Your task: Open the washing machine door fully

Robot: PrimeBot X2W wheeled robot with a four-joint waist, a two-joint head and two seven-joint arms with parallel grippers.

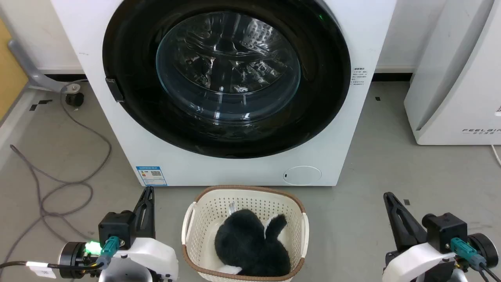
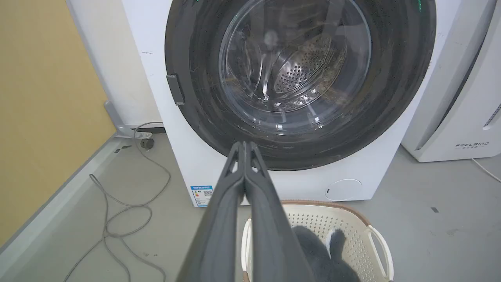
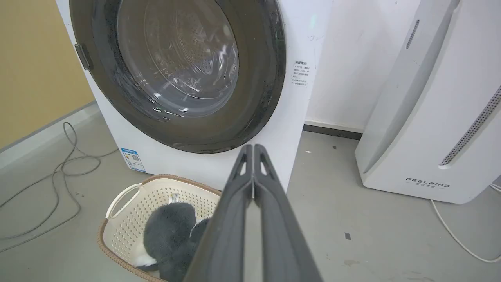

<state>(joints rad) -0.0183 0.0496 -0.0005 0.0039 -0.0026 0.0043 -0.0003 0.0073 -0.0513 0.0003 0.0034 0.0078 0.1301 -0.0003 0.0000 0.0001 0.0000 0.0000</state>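
Currently, the washing machine door (image 1: pixel 228 74) lies closed, flat against the front of the white washer (image 1: pixel 372 35), in the upper centre of the head view. Its glossy black ring surrounds a clear glass bowl, through which the steel drum is visible. A small dark tab (image 1: pixel 114 89) sits on the door's left edge.

Left claw (image 1: pixel 148 194): low at the left of the head view, fingers pressed together, holding nothing. In the left wrist view, its tips (image 2: pixel 244 145) point toward the lower edge of the door, apart from it.

Right claw (image 1: pixel 387 196): low at the right, fingers likewise pressed together and holding nothing. In the right wrist view, its tips (image 3: pixel 253 147) point toward the washer's lower right corner, with no contact.

Between the two claws, a cream perforated basket (image 1: pixel 188 223) stands on the floor, just in front of the washer, with a dark plush item (image 1: pixel 250 243) inside. A round white flap (image 1: pixel 302 175) and a blue label (image 1: pixel 151 176) sit low on the washer's front. A grey cable (image 1: pixel 58 184) loops on the floor to the left; a white appliance (image 1: pixel 454 78) stands to the right.
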